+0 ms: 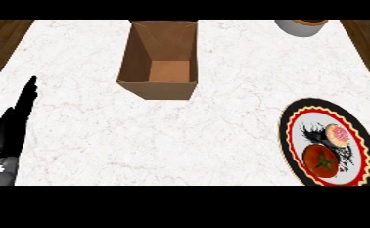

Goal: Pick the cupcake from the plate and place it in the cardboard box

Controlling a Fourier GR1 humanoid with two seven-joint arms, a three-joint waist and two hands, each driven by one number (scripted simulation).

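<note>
Rests the left hand (13,129) open at the left edge of the counter (94,139), toward the near corner. Holds its black fingers (29,92) straight and close together, tips pointing toward the far edge.

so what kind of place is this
Probably a kitchen counter: a pale marble top, a plate holding a cupcake and a tomato, and an open cardboard box.

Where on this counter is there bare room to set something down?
Widest bare counter: in front of the cardboard box, between the resting left hand and the plate. Another strip lies between box and grey pot. The plate is crowded with cupcake and tomato.
</note>
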